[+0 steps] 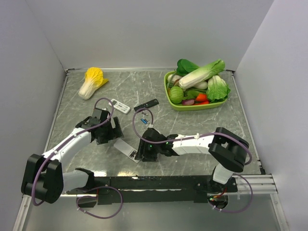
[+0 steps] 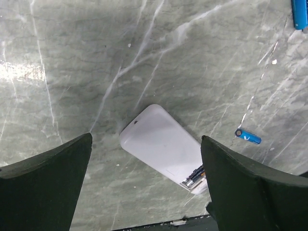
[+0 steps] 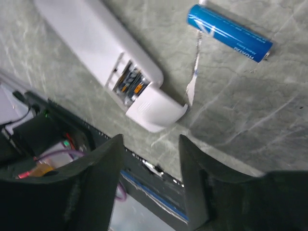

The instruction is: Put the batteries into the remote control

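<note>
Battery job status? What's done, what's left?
Done: remote lies back up, cover slid back from the open bay. In hand: nothing; right gripper hovers by the bay, jaws apart, empty; left gripper open over the remote. Left: near battery and far battery lie loose on the table. Bay's contents unclear.

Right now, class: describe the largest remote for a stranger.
Start at the table's near edge, left of centre. The remote control lies there, white back up; unlike the smaller white remote and black remote farther back, its battery bay is open.
</note>
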